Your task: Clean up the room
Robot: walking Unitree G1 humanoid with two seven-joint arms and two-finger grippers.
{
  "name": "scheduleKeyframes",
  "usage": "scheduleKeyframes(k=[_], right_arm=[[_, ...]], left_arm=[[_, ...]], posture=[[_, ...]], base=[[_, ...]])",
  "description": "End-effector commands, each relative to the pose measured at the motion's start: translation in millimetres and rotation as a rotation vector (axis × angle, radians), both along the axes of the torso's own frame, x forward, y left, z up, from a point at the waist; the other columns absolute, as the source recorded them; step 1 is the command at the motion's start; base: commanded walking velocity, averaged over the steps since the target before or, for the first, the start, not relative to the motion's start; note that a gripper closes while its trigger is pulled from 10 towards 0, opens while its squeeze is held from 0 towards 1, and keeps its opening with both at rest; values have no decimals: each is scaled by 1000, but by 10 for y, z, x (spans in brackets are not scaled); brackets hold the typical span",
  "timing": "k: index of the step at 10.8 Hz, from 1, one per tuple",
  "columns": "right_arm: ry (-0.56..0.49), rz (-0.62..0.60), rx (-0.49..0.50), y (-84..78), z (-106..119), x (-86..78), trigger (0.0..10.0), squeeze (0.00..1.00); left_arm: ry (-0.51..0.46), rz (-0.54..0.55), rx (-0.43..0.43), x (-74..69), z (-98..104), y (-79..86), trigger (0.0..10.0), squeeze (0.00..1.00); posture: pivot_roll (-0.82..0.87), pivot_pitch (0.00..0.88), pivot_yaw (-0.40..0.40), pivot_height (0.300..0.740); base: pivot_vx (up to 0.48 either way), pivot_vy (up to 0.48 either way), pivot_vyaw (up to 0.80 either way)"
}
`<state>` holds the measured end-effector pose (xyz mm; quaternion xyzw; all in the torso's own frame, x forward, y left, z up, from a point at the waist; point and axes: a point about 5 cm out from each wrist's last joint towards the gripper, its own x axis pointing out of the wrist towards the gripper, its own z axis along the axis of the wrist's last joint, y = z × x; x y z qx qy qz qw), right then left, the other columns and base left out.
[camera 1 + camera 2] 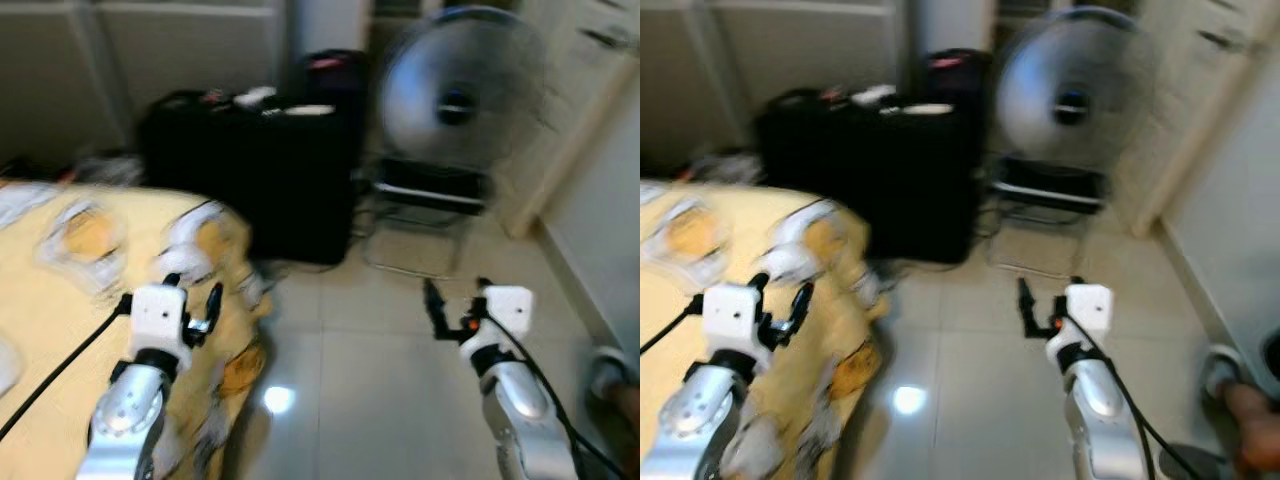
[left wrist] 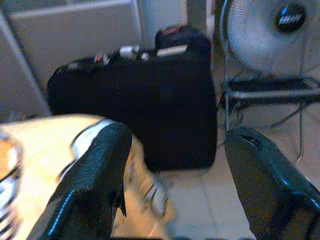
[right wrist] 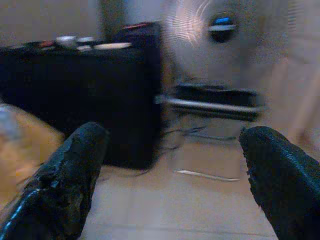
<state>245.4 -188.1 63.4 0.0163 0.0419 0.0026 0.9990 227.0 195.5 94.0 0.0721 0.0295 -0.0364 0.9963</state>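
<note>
Both the left gripper (image 1: 192, 300) and right gripper (image 1: 455, 310) hang spread and empty; the soft yellow bedspread (image 1: 60, 330) likely pinches best at its drooping right edge.

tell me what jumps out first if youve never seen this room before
The big round fan on its metal stand by the far wall draws the eye, with a bulky black suitcase on the floor to its left. Nearer, on the robot's left, is a yellow patterned cover. The left gripper hangs open over its edge, and the right gripper is open above the pale tiled floor.
</note>
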Motion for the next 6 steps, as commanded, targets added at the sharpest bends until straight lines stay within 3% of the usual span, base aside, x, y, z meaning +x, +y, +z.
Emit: scheduleKeyframes(k=[1,6], right_arm=[[-28,-61,-37,-101,40,19,10000,0],[-31,-74,-45,-145,37,65,10000,0]], left_arm=[[0,11,-3,-13,-29,-10,10000,0],[26,-24,1,-59,-137,-20,10000,0]], posture=[[-12,0,-5,740],[-9,0,-2,740]], base=[[428,0,0],[431,0,0]])
